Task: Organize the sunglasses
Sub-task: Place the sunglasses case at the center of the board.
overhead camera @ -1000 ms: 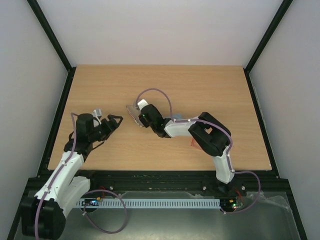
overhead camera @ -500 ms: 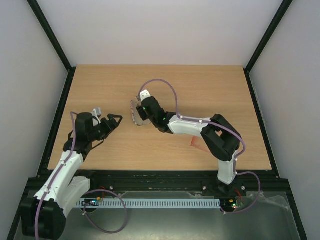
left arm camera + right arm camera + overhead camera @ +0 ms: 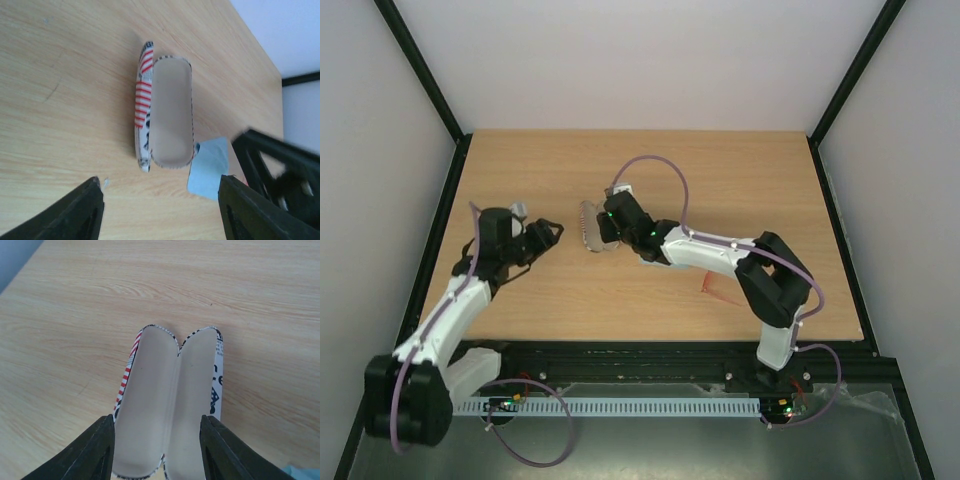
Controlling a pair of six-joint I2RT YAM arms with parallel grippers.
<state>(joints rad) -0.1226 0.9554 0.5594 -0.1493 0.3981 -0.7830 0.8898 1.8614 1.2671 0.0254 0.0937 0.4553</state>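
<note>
The flag-patterned case (image 3: 588, 226) lies open on the table, its pale lining facing up in the right wrist view (image 3: 165, 405). My right gripper (image 3: 604, 228) is open, and its fingers (image 3: 102, 450) hover above the case. My left gripper (image 3: 548, 232) is open and empty, just left of the case; the left wrist view (image 3: 165, 212) shows the case (image 3: 167, 117) ahead of it. The sunglasses (image 3: 711, 286) show only as a thin red-orange bit beside my right arm's elbow, mostly hidden.
A light blue cloth (image 3: 209, 167) lies by the case's end, next to my right arm's black link (image 3: 280, 170). My right arm (image 3: 720, 255) stretches across the table's middle. Black frame rails edge the table (image 3: 720, 170).
My right gripper has risen above the case. My left gripper has barely moved.
</note>
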